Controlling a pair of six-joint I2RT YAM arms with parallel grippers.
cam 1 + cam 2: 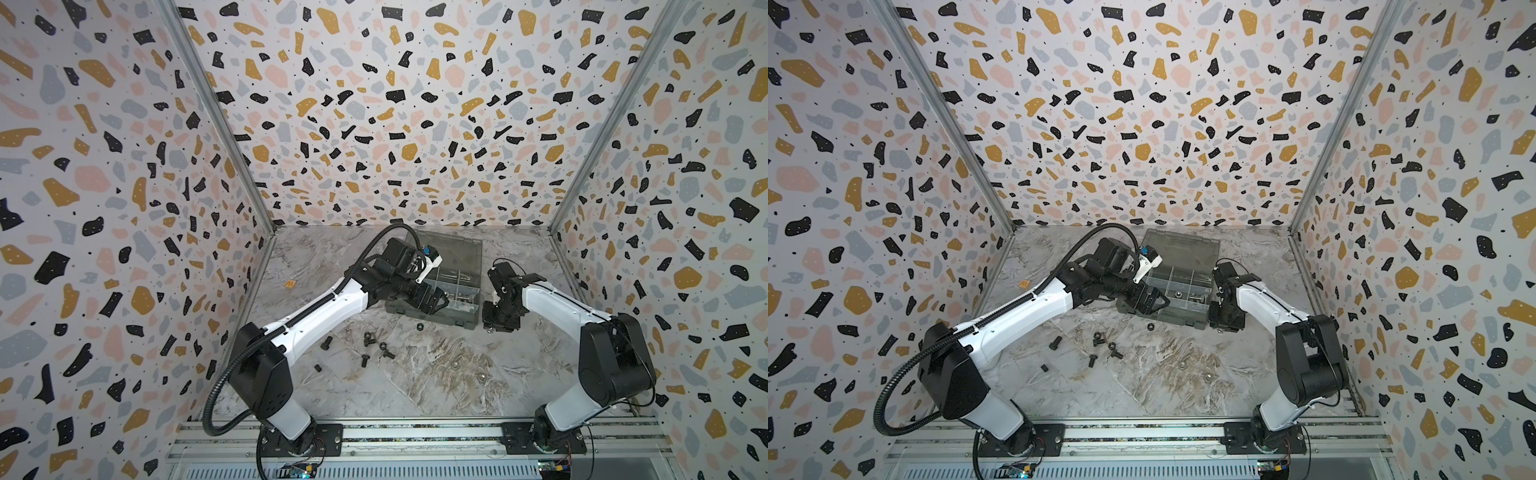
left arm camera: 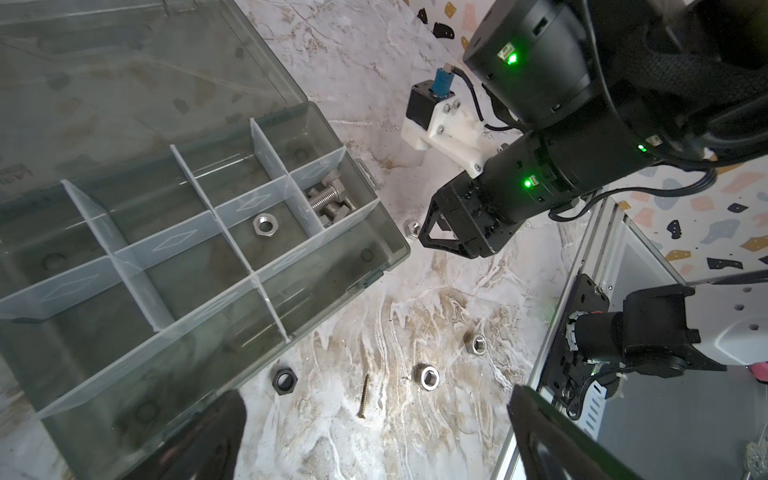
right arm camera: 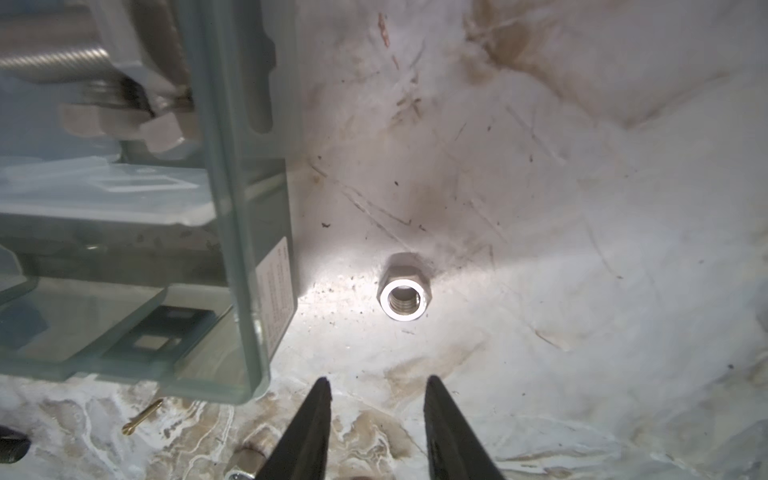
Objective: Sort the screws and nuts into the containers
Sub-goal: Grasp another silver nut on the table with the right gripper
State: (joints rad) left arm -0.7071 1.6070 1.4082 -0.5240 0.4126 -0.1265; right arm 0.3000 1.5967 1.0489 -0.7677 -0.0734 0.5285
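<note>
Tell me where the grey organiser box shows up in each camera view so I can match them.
In both top views: organiser box near the centre, lid open behind it.
Left wrist view: its open compartments, facing the right gripper.
Right wrist view: only its right end, close up, beside a silver nut.
Shared landmark: the right gripper, at the box's end.

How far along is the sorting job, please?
Done: silver bolts and one silver nut lie in separate compartments. In hand: the open right claw hovers over a loose nut beside the box. Left: black screws and nuts, plus two more silver nuts, on the table.
</note>
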